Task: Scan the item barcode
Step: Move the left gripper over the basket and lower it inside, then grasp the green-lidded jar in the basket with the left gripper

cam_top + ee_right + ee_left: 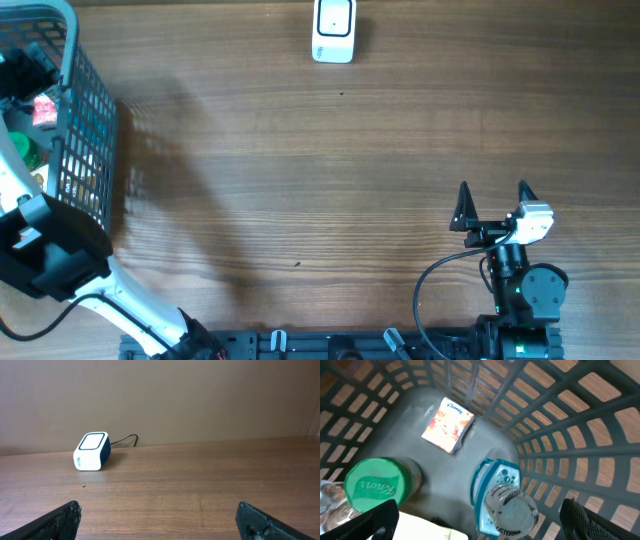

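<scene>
The barcode scanner (333,30), a small white box with a dark cable, stands at the table's far edge and also shows as the scanner (91,451) far ahead and left of my right gripper. My left gripper (482,520) hangs open inside the basket (580,420), its fingers still above a blue mouthwash bottle (502,502) with a clear cap. Around it lie a tissue pack (447,425), a green-lidded jar (372,485) and a white item (427,529). My right gripper (493,195) stands open over bare wood, holding nothing.
The grey mesh basket (85,130) sits at the table's left edge with the left arm (45,250) reaching into it. A foil packet (329,502) lies at the basket's left. Wooden tabletop (320,180) spans between basket, scanner and right arm.
</scene>
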